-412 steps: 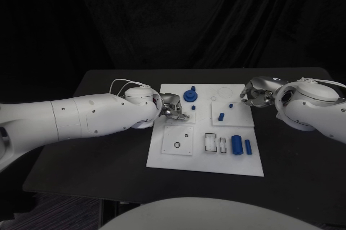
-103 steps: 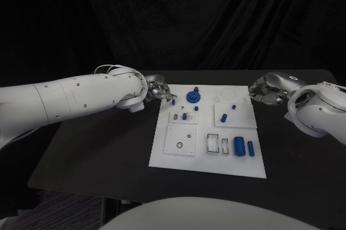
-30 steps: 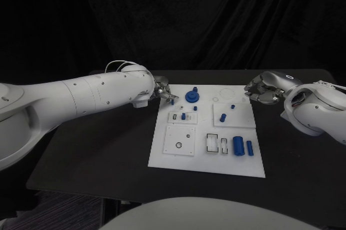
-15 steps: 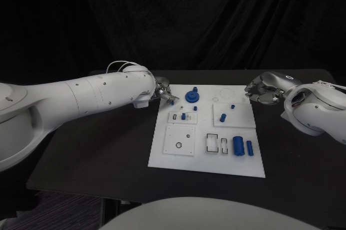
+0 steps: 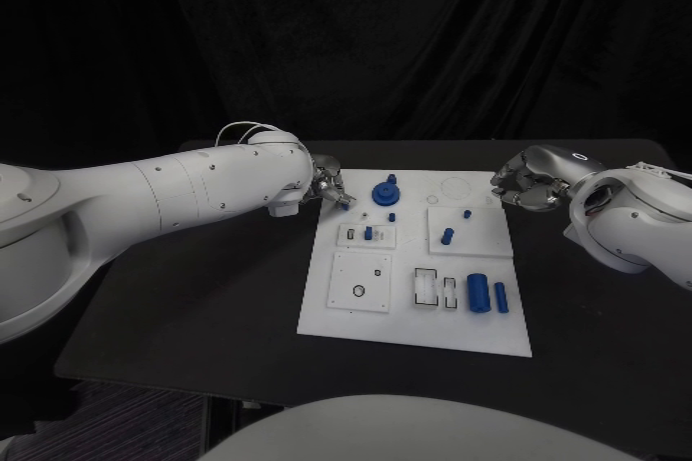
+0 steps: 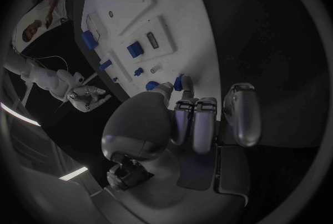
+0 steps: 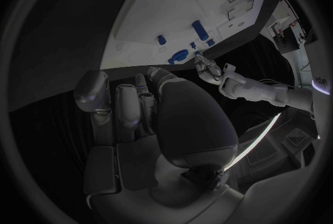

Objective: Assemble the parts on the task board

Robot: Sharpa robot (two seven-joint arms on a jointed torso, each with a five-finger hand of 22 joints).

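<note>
Task board [image 5: 418, 316], a white rectangular plate, is lying flat in the middle of the black surface [image 5: 216, 311]. Small blue parts are being carried on it: a round knobbed piece [image 5: 384, 193] near the far edge, a short peg [image 5: 444, 235] on a raised square panel, and two cylinders [image 5: 476, 291] lying side by side toward the near right part. Several recessed slots and small holes are being shown in the panels on the left half.

At the board's far left corner the left hand [image 5: 330, 191] is being held just over the edge; a small blue part [image 6: 179, 83] is between its fingertips, not yet gripped, as is seen in the left wrist view, with the other fingers [image 6: 196, 124] bent and one of them standing apart.

Off the board's far right corner, apart from it, the right hand [image 5: 525, 187] is being held above the surface with its fingers curled inward and nothing seen in them.
</note>
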